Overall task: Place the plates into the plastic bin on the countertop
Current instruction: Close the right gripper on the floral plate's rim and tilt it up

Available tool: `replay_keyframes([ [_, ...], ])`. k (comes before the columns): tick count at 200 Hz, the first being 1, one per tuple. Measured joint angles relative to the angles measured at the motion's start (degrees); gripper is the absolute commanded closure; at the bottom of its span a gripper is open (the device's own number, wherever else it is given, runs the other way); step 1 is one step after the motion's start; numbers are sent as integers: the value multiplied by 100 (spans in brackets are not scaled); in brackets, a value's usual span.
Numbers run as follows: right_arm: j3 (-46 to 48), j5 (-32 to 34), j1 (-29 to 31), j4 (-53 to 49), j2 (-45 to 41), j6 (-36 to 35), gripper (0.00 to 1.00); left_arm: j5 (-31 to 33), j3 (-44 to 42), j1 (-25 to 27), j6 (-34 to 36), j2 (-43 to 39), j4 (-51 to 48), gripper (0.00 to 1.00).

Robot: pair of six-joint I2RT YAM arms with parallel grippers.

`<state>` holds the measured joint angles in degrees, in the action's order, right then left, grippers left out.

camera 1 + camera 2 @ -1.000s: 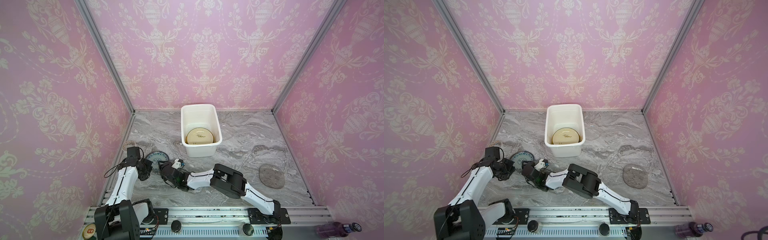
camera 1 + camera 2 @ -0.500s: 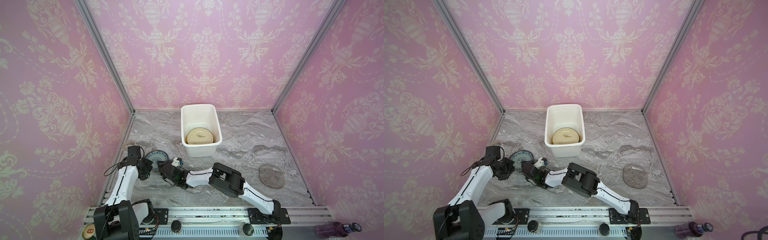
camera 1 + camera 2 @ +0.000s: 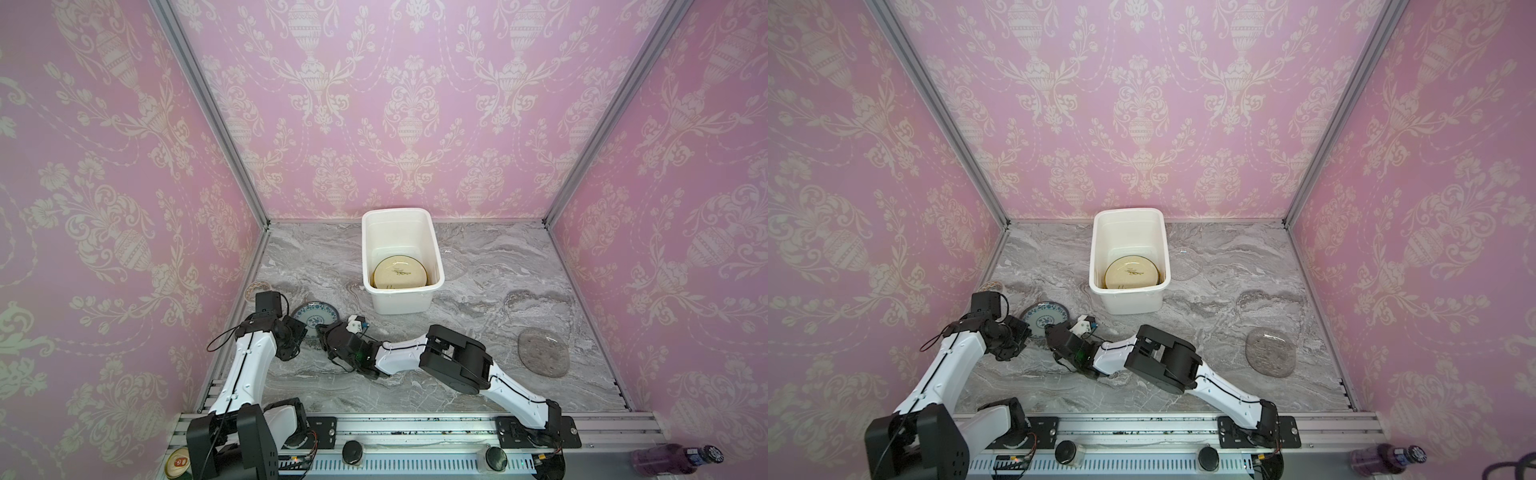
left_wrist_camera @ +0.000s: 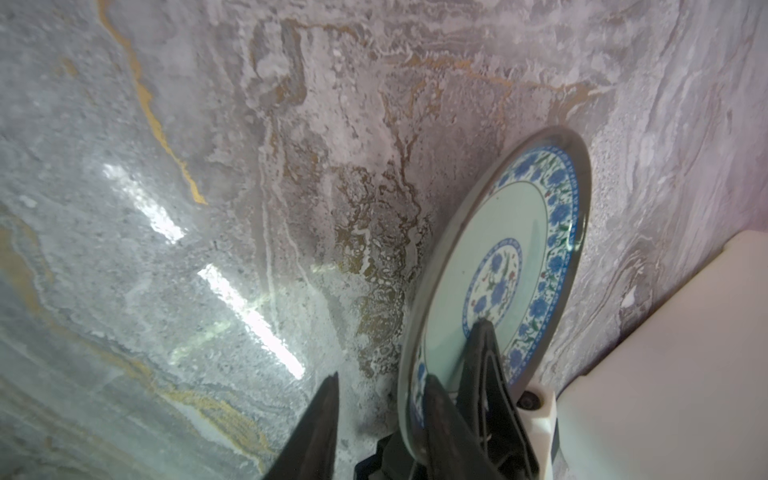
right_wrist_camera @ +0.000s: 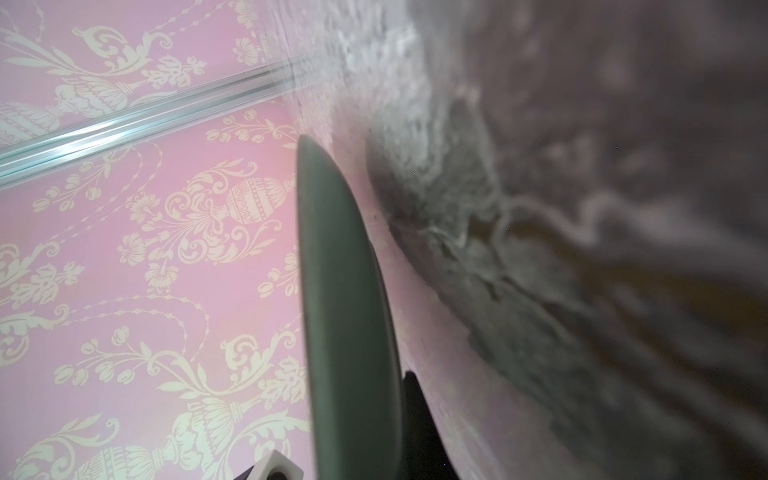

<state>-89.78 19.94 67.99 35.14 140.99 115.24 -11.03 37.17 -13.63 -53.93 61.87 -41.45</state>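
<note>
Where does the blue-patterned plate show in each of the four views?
Top view: blue-patterned plate left of the plastic bin and nearer the camera.
Top view: same spot.
Left wrist: tilted, patterned face showing, beside the plastic bin.
Right wrist: edge-on, plain grey-green underside.
Shared landmark: the plastic bin, in all but the right wrist view.

No legible text, brand, number or sign is present in any view.

Illegible markings:
- Cream plate (image 3: 400, 273), inside the plastic bin (image 3: 401, 300) at the counter (image 3: 478, 266) rear centre: dark marks at the plate centre and near rim; too small to read.
- Round lid (image 3: 179, 465), beyond the counter's front left corner: red and white mark; characters cannot be resolved.
- Purple bottle (image 3: 669, 459), beyond the front right corner: the cap pattern is not readable.
</note>
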Motion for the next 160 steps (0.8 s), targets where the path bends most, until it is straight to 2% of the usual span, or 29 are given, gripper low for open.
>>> replay_keyframes([
  [16,264,-7,-11,-190,-210,-17,98,103,138,0,-20,-146,-192,25],
  [20,326,-2,-13,-227,-262,-15,98,131,186,0,35,-195,-247,16],
  [26,417,-9,-15,-295,-348,-17,98,175,267,0,59,-262,-319,14],
  [53,761,-243,-24,-761,-798,-87,99,533,763,0,184,-616,-610,9],
  [91,1276,-1169,-92,-1340,-1464,-356,97,984,1213,0,365,-1014,-780,8],
  [117,1598,-1991,-236,-1971,-2020,-999,98,1147,1375,0,420,-1038,-793,7],
  [160,2398,-2796,-555,-2835,-3324,-2100,99,1187,1458,4,439,-992,-695,7],
])
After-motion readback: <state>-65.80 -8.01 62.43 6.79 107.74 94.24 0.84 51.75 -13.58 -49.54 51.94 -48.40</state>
